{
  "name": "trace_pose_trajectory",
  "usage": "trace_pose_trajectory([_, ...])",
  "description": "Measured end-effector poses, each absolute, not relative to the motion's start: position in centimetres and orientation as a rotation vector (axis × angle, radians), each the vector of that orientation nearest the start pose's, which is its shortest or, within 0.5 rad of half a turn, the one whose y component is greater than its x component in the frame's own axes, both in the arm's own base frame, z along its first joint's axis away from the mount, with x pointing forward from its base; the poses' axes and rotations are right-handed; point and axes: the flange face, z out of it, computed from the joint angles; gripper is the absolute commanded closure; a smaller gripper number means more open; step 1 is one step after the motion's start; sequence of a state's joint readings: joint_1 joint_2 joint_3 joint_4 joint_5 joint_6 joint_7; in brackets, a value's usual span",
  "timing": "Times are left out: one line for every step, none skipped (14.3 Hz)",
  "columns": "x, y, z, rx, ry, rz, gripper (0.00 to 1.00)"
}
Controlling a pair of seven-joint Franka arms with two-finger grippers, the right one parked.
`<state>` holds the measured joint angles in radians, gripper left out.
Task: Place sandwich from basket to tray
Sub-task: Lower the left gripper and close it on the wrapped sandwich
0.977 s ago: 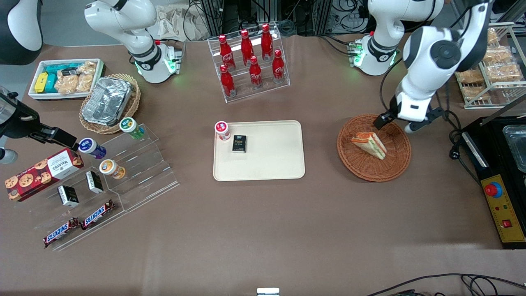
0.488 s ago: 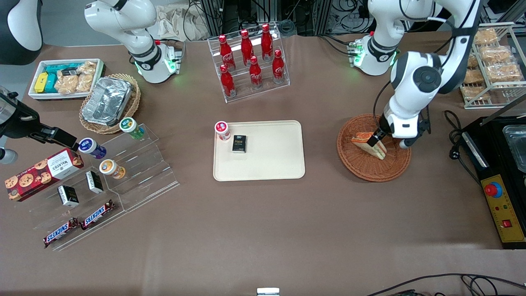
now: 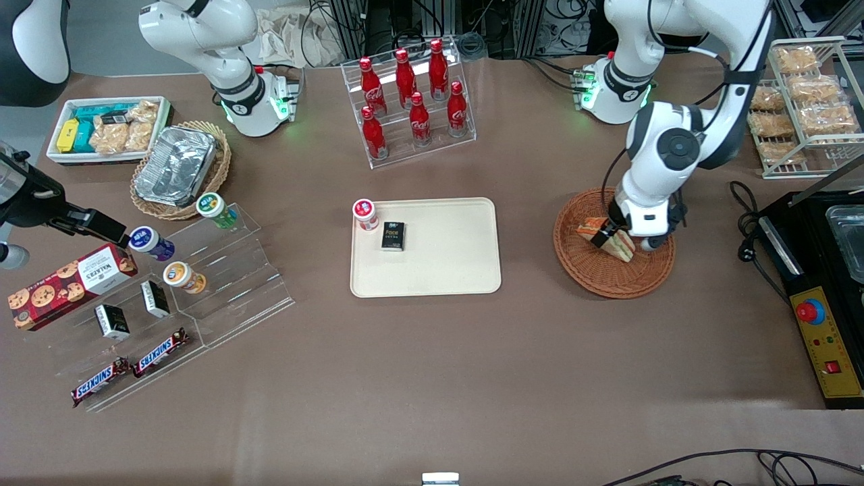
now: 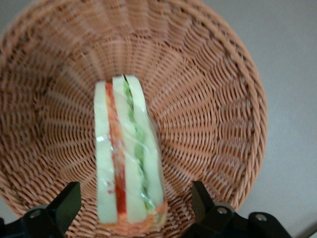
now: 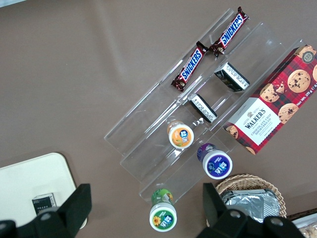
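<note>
fingers (image 4: 59, 208) of the left arm's gripper (image 4: 136, 210) stand wide apart above the small triangular sandwich (image 4: 126, 158) of white bread with orange-red and green filling; neither finger presses on it, a clear gap showing on both sides. the sandwich stands on edge below the fingers, wrapped in clear film, its thick end nearest the fingers and its thin end pointing away from them. it rests in the round, shallow, reddish-brown woven wicker basket (image 4: 213, 94), whose weave spreads out under and around the fingers on every side.

in the front view the gripper (image 3: 611, 236) is well above the basket (image 3: 594, 280), over the sandwich (image 3: 617, 244), and the basket sits on the brown table (image 3: 432, 378) toward the working arm's end. well apart from the fingers, toward the parked arm's end, lies the flat rectangular cream-beige plastic tray (image 3: 445, 270) with rounded corners. on the tray, at the end farthest from the fingers, lie a small black box (image 3: 393, 236) and a small white jar with a red lid (image 3: 365, 214) at the corner. farther from the front camera than the tray stands a clear acrylic rack of red cola bottles (image 3: 412, 101).
</note>
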<state>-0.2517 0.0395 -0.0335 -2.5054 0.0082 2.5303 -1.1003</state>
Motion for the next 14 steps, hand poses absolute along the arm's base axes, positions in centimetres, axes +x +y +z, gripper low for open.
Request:
trace_pose_trajectory([44.54,-13.47,26.38,-2.876,-1.229,0.015,0.1])
trace_pose_trajectory([44.52,-13.54,26.27,-2.875,-1.228,0.016,0.21])
trace_pose_trajectory([44.54,-13.5,26.27,-2.875,-1.23,0.015,0.31])
trace_pose_trajectory([44.58,-13.46,26.3,-2.876,-1.231,0.012,0.39])
trace_pose_trajectory([44.64,-13.44,26.35,-2.877,-1.232,0.009,0.39])
trace_pose_trajectory([44.71,-13.43,26.41,-2.878,-1.233,0.005,0.39])
trace_pose_trajectory([44.77,-13.42,26.48,-2.879,-1.234,0.002,0.39])
trace_pose_trajectory([44.82,-13.41,26.53,-2.88,-1.236,0.0,0.39])
trace_pose_trajectory([44.87,-13.38,26.59,-2.88,-1.237,-0.002,0.48])
trace_pose_trajectory([44.94,-13.38,26.67,-2.881,-1.239,-0.005,0.58])
trace_pose_trajectory([45.0,-13.38,26.75,-2.88,-1.244,-0.007,0.67])
trace_pose_trajectory([45.04,-13.38,26.81,-2.876,-1.254,-0.009,0.73])
trace_pose_trajectory([45.06,-13.39,26.86,-2.872,-1.265,-0.011,0.78])
trace_pose_trajectory([45.08,-13.39,26.91,-2.869,-1.274,-0.013,0.87])
